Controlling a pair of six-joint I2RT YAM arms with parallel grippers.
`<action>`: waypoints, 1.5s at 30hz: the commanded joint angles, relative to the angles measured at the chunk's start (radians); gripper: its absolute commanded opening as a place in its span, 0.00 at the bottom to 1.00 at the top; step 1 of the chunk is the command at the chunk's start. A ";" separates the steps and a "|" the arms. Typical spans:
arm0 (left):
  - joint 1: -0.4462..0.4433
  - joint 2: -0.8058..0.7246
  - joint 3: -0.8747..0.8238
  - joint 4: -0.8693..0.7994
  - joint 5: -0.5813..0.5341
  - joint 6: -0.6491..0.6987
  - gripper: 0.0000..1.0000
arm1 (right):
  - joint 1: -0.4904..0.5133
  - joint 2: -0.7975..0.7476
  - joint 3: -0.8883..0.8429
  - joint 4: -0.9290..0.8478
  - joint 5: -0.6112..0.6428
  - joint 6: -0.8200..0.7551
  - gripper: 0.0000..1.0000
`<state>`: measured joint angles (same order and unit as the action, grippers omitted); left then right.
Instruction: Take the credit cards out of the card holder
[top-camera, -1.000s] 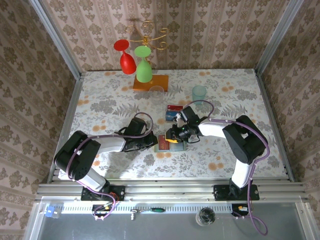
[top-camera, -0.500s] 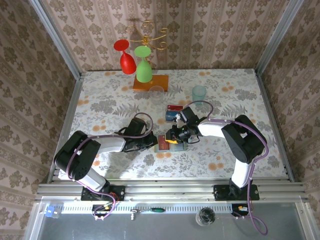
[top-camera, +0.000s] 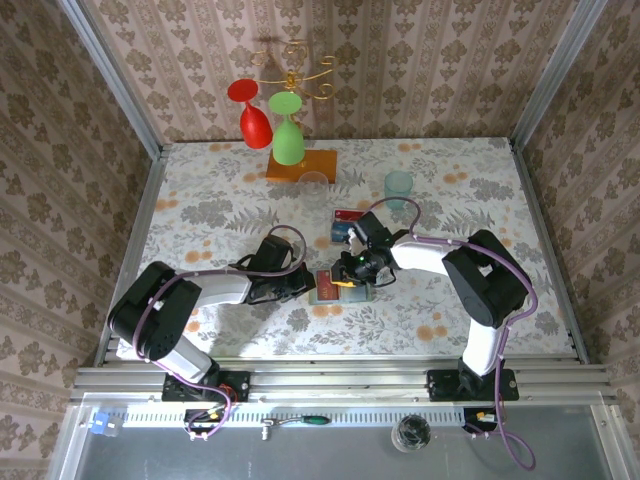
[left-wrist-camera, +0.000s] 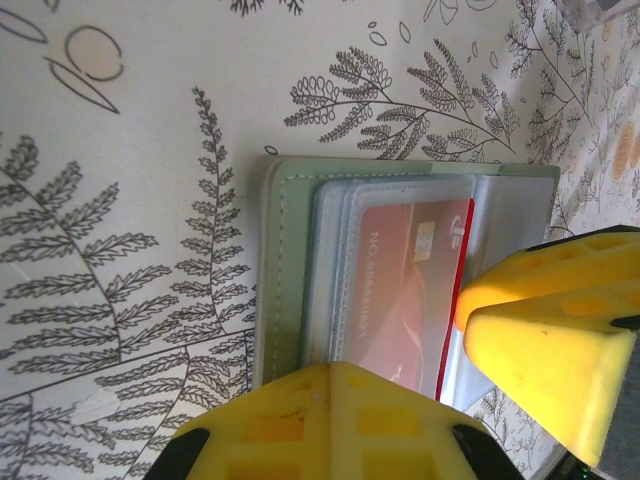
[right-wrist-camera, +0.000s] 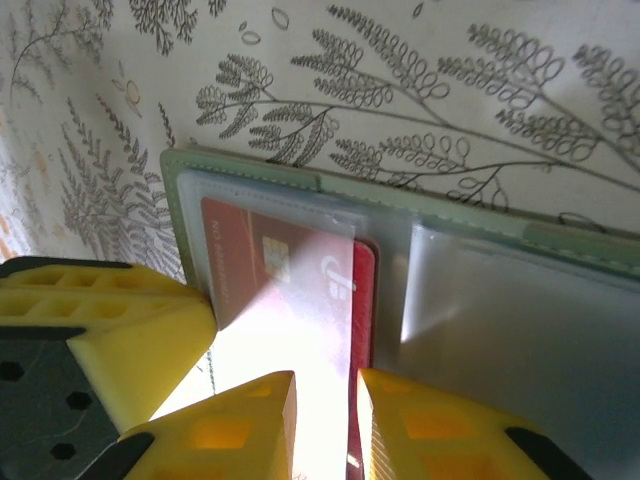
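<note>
Your left hand (left-wrist-camera: 320, 405) is pressed together, its tips bearing down on one end of the card holder (left-wrist-camera: 285, 260). Your right hand (right-wrist-camera: 325, 420) has a narrow gap set astride the red card (right-wrist-camera: 250, 260) at its exposed edge; a grip cannot be confirmed. The holder lies open on the desk (top-camera: 220, 200), with the red card in its clear sleeve.

Print on the red card (left-wrist-camera: 400, 300) is too blurred to read.
</note>
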<state>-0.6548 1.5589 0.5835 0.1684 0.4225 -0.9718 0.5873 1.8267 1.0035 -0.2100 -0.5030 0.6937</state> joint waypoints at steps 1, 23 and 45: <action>-0.006 0.018 -0.005 -0.026 0.001 0.013 0.02 | 0.007 -0.001 0.028 -0.097 0.073 -0.050 0.23; -0.004 -0.022 0.084 -0.095 0.013 0.051 0.03 | 0.008 -0.060 0.030 -0.062 0.020 -0.015 0.24; -0.003 0.032 0.039 -0.083 0.002 0.053 0.00 | 0.015 0.003 0.031 -0.005 -0.035 0.016 0.26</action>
<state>-0.6548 1.5784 0.6426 0.0975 0.4229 -0.9447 0.5941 1.8069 1.0195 -0.2302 -0.5091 0.6937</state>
